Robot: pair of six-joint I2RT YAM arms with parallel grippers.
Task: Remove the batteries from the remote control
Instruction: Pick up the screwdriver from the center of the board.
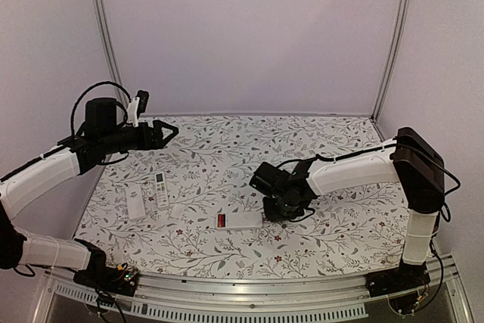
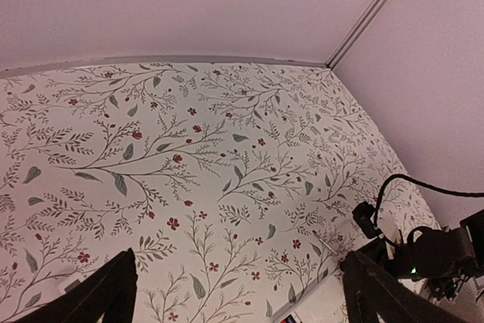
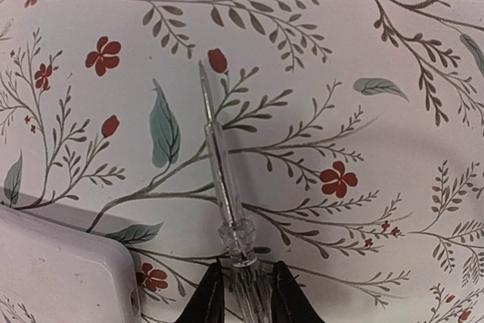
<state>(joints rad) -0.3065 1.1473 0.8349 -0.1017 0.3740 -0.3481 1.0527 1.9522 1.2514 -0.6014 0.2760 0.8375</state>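
Where the white remote (image 1: 243, 221) lies on the table (image 1: 227, 149) in front of the right arm, its left end shows an open bay with the batteries (image 1: 221, 221) inside. From above they read as a red strip next to a dark strip, side by side. They are too small to make out as single cells or to tell which way their ends face. The remote is a flat, smooth, round-cornered slab; its long axis runs left to right, the right end tilted slightly away from the arms. The right claw (image 3: 242, 293) sits at that right end, its two dark fingers closing on the handle of a thin tool (image 3: 221, 179) of clear plastic with a ribbed collar. The tool points straight out from the fingers over the leaf-and-flower print, beside the remote's corner but apart from it. The left claw (image 1: 168, 134) hangs high over the far left of the table, spread wide and holding nothing. Two more white remotes (image 1: 148, 196) lie side by side below it.
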